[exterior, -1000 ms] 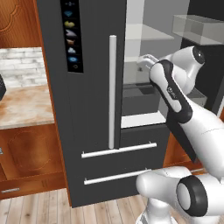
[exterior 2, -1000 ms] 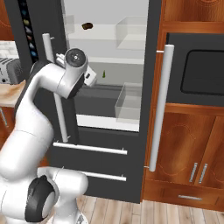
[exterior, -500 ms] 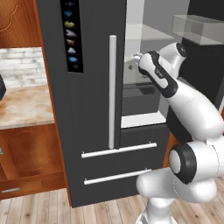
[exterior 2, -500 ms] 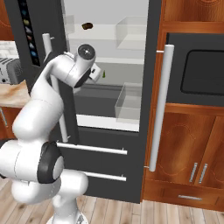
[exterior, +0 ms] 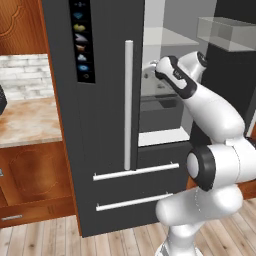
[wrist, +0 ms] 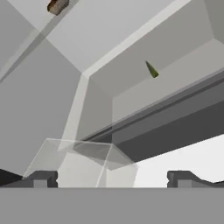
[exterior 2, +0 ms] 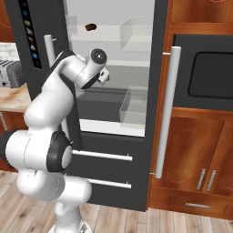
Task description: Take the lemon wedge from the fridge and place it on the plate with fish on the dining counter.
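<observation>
The fridge [exterior: 100,125] stands with its left door shut and its right door swung open, showing a pale grey interior. My gripper [wrist: 111,179] is open, with nothing between its fingertips, and is reaching into the opening at middle-shelf height [exterior 2: 104,76]. In the hand view the lemon wedge [wrist: 152,70], a tiny olive sliver, lies on a shelf well ahead of the fingertips and apart from them. The plate with fish and the dining counter are out of view.
A dark brown round item [exterior 2: 90,27] sits on the upper shelf. Clear bins [exterior 2: 135,107] hang at the right of the interior. The open door's long handle [exterior 2: 166,109] stands to the right, beside a wall oven [exterior 2: 211,75]. A stone counter [exterior: 27,120] lies left of the fridge.
The arm has folded in closer to the fridge and the hand has pushed further into the opening. The gripper has stayed open.
</observation>
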You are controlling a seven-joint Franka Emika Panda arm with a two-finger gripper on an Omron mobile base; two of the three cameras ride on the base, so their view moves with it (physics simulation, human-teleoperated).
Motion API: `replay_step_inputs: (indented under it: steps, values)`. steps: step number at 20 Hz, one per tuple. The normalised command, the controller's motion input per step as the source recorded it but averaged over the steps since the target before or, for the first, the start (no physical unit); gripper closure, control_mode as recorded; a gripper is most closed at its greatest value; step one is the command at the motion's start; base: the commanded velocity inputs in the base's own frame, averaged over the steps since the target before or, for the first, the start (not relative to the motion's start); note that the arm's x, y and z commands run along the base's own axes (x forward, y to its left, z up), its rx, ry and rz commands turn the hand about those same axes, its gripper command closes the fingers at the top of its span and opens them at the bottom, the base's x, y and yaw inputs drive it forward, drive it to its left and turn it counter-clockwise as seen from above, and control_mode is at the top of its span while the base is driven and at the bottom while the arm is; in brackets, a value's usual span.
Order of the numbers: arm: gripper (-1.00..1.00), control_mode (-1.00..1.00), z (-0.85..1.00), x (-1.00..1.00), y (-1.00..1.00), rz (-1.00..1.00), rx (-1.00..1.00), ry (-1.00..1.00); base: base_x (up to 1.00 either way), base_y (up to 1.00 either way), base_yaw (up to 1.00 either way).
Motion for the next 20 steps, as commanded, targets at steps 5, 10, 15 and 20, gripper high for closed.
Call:
replay_step_inputs:
  steps: [5, 10, 15, 20]
  values:
    - [-1.00, -1.00, -0.06, 0.11, 0.40, 0.07, 0.00, 0.00, 0.00, 0.00, 0.00]
    - [-1.00, -1.00, 0.00, -0.37, 0.70, 0.16, 0.00, 0.00, 0.00, 0.00, 0.00]
    - [-1.00, -1.00, 0.00, -0.61, 0.83, 0.25, 0.00, 0.00, 0.00, 0.00, 0.00]
    - [-1.00, -1.00, 0.00, -0.75, 1.00, 0.28, 0.00, -0.04, 0.00, 0.00, 0.00]
